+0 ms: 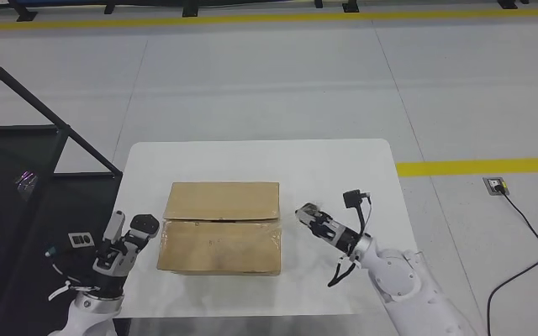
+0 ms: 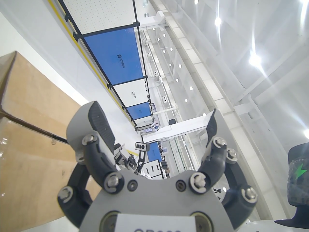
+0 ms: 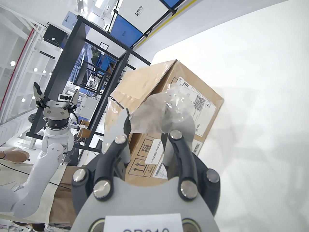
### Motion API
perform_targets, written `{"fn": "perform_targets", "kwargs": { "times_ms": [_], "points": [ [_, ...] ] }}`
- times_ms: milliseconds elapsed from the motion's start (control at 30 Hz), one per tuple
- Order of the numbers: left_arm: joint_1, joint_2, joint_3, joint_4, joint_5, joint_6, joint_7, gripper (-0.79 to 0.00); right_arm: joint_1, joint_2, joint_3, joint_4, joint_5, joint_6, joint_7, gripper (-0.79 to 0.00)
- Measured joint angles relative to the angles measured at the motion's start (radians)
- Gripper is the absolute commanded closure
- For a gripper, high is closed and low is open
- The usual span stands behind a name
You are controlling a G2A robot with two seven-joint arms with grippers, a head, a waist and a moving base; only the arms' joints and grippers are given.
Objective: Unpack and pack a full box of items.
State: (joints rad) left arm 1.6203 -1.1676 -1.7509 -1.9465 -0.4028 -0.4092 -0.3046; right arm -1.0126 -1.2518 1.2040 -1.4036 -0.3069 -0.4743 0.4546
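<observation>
From the top view, you have a white table (image 1: 336,164) with a black frame (image 1: 38,143) off its edge beyond the left gripper (image 1: 145,225). The cardboard box (image 1: 221,228) lies mid-table with its flaps closed along a centre seam, between the two grippers. The right gripper (image 1: 308,215) sits just beside its other end.

In the left wrist view, your left gripper (image 2: 154,117) has its jaws spread wide with nothing in them. The box (image 2: 29,121), plain brown, stands just outside one finger, not between them.

In the right wrist view, your right gripper (image 3: 154,121) is closing on a crumpled wad of clear film (image 3: 166,112). This partly hides the box (image 3: 144,83) just ahead of the jaws. A white label (image 3: 201,102) covers the box's near end. The left gripper (image 3: 56,97) stands off to the left of the box.
</observation>
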Motion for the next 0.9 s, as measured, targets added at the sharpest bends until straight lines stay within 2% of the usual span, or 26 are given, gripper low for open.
{"fn": "perform_targets", "kwargs": {
  "times_ms": [333,633,733,900],
  "points": [
    [-0.005,-0.003,-0.009,0.024,-0.009,0.008,-0.01,-0.785,-0.061,0.001,0.008,-0.109,0.05,0.05,-0.027,0.0],
    [-0.021,-0.005,-0.003,0.083,-0.028,0.001,-0.045,-0.785,-0.111,-0.006,0.011,-0.241,0.277,0.156,-0.023,0.0],
    [-0.02,-0.005,-0.005,0.105,-0.033,-0.028,-0.076,-0.785,-0.11,-0.009,0.007,-0.263,0.347,0.199,-0.017,0.0],
    [-0.001,-0.003,-0.015,0.155,-0.001,-0.163,-0.171,-0.785,-0.091,-0.019,-0.011,-0.277,0.42,0.291,-0.043,0.0]
  ]
}}
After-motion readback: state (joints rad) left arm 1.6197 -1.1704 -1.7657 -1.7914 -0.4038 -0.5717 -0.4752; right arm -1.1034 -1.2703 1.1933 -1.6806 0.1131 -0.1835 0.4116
